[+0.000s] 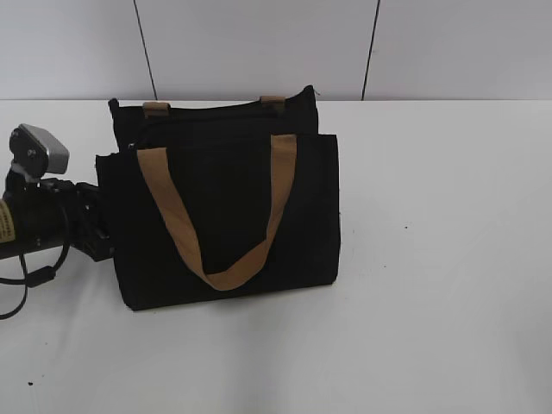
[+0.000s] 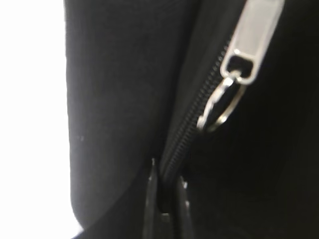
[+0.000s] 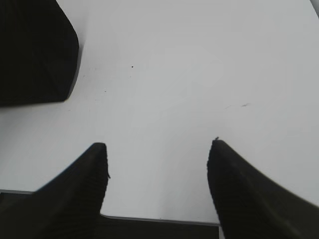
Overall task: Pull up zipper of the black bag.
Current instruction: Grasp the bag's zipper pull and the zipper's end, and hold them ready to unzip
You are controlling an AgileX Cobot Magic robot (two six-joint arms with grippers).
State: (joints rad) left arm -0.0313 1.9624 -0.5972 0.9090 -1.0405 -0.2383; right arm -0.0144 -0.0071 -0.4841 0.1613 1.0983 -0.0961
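The black bag (image 1: 224, 172) stands upright on the white table, with a tan loop handle (image 1: 226, 274) hanging down its front. My left gripper (image 1: 100, 231) is pressed against the bag's left side. In the left wrist view its two thin jaws (image 2: 167, 175) are nearly together, pinching the black zip line (image 2: 192, 124). The silvery zipper pull (image 2: 251, 42) and its small ring (image 2: 219, 107) lie farther along the line, apart from the jaws. My right gripper (image 3: 157, 149) is open and empty over bare table. A corner of the bag (image 3: 35, 50) lies at its upper left.
The left arm and its wrist camera (image 1: 39, 153) lie at the table's left edge, with a cable (image 1: 26, 285) below. A pale wall (image 1: 259, 43) rises behind the table. White table surface (image 1: 440, 259) lies right of the bag.
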